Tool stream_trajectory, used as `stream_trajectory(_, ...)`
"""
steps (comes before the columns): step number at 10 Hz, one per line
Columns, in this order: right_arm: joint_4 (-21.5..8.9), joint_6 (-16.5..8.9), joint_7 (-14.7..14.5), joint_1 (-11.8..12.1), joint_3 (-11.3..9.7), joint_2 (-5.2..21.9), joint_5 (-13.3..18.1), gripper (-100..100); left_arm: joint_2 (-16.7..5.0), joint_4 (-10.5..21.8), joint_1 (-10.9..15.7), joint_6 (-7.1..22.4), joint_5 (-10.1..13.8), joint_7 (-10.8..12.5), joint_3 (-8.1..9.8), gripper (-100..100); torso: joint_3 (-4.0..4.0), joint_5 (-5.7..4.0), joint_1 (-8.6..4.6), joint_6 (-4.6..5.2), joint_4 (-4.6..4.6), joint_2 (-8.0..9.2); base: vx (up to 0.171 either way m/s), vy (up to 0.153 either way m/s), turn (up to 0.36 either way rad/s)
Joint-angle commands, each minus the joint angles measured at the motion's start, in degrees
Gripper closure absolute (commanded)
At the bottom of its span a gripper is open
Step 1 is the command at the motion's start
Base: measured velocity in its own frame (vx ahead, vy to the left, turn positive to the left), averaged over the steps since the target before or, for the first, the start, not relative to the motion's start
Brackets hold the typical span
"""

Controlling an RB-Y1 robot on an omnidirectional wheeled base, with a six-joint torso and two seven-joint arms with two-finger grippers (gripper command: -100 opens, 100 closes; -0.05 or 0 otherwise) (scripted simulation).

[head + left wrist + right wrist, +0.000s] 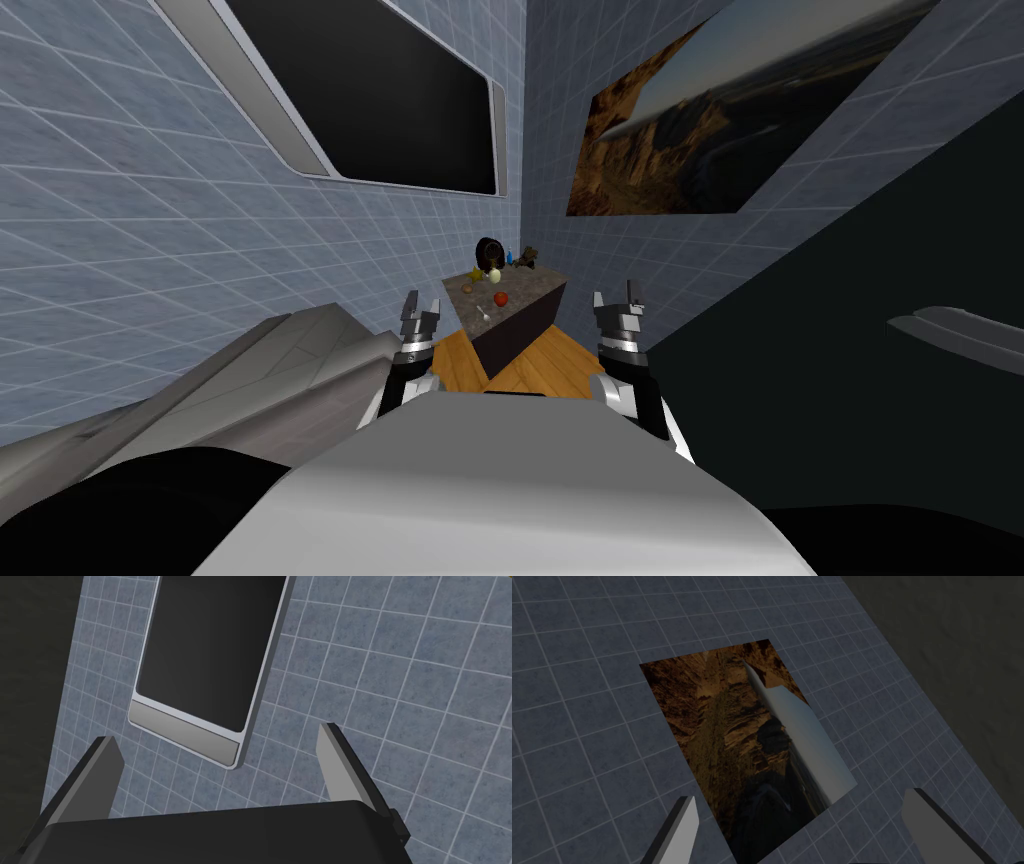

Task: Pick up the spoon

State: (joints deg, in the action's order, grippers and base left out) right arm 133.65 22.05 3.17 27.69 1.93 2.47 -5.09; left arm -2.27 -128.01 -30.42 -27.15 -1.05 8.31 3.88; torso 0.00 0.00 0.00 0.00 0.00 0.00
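- Nearest me, my left pincer (420,312) and right pincer (618,305) are hanging raised; the spoon (484,314) is lying on the counter (535,292) ahead, well apart.
- Left wrist view is adding the spread: fingers (100,776) standing wide, empty.
- Right wrist view: fingers (679,831) likewise wide.
- The spoon is sitting near the counter's edge — a clumsy reach, I judge, could be knocking it off.

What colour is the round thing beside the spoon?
Red: the small round ball-like object shows best in the head view.
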Motion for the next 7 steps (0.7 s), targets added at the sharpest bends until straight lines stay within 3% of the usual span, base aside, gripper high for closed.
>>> stream_trajectory(1, 0.0, 0.0, 0.0, 0.0, 0.0, 0.0, 0.0, 0, -2.28, 0.15, -1.47, -0.05, 0.98, -0.02, -0.71, -100, 0.0, 0.0, 0.0, 0.0, 0.0, 0.0, -0.001, -0.018, 0.067)
stream_trajectory(7, 0.0, 0.0, 0.0, 0.0, 0.0, -0.01, 0.0, 0, -10.55, 2.45, -10.45, 0.15, 7.17, -0.99, -3.72, -100, 0.02, -0.05, -0.21, -0.01, 0.01, 0.04, -0.006, -0.058, 0.072)
